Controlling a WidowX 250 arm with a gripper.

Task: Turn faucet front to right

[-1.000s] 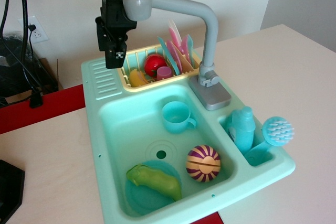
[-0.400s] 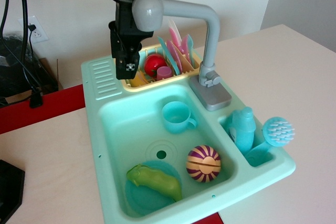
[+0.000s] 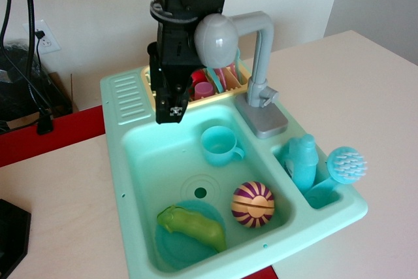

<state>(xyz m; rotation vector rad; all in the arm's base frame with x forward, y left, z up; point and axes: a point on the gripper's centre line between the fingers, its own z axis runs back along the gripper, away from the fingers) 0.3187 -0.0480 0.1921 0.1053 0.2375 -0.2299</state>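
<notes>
The grey toy faucet (image 3: pixel 260 57) stands on its square base (image 3: pixel 262 119) at the back right of the sink basin. Its bent arm points toward the camera and slightly left, with the bulbous spout head (image 3: pixel 217 40) over the back of the basin. My black gripper (image 3: pixel 171 110) hangs straight down just left of the spout head, its body against or very close to it, fingertips above the basin's back edge. One finger hides the other, so I cannot see whether they are open or shut. Nothing shows between them.
The mint green toy sink (image 3: pixel 117 161) holds a teal cup (image 3: pixel 219 145), a striped ball (image 3: pixel 253 204) and a green vegetable (image 3: pixel 192 225) on a teal plate. A bottle (image 3: pixel 302 161) and brush (image 3: pixel 346 164) sit in the right compartment. A dish rack (image 3: pixel 222 82) stands behind.
The gripper has moved right and toward the camera, and lower. The faucet's arm has swung with it, from pointing left to pointing toward the front.
</notes>
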